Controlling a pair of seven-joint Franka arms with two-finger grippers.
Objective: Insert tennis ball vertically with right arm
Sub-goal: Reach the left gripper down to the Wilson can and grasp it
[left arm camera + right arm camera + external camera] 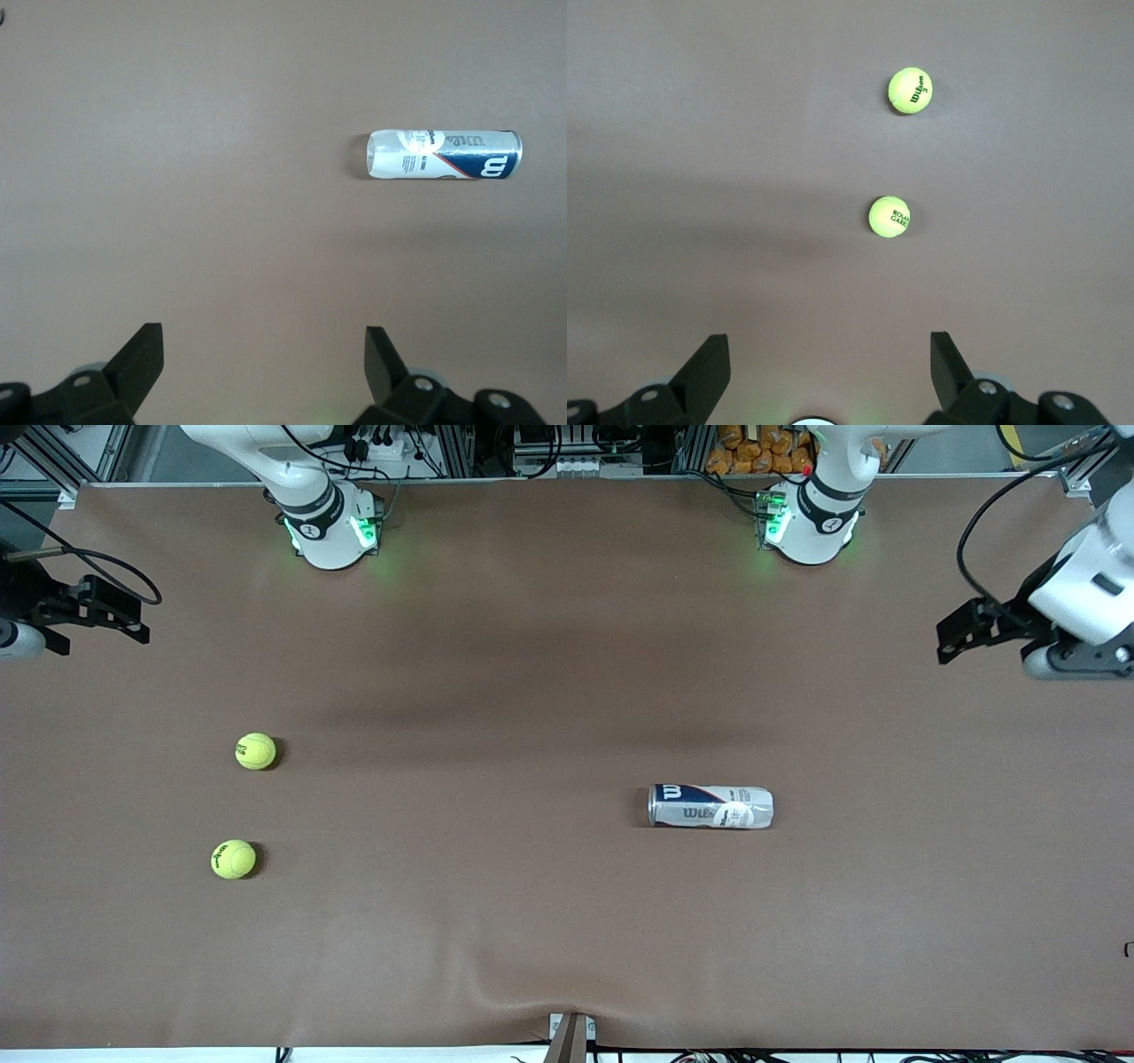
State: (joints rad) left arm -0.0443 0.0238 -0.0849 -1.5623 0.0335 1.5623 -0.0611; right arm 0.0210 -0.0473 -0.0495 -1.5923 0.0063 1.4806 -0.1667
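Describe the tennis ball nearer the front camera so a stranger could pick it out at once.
Start at the brown table and go toward the right arm's end, where two yellow-green tennis balls lie apart. The nearer tennis ball lies closer to the front camera than the other ball. Its black print reads Wilson; the other's reads Roland Garros.

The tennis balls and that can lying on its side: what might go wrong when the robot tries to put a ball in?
1. The can lies flat on the table, so it probably has to be stood up first; being round, it might roll when nudged.
2. Both balls rest loose toward the right arm's end; a slightly off grab by the open right claw could send one rolling.
3. The open left claw holds nothing, so the can is unsteadied.
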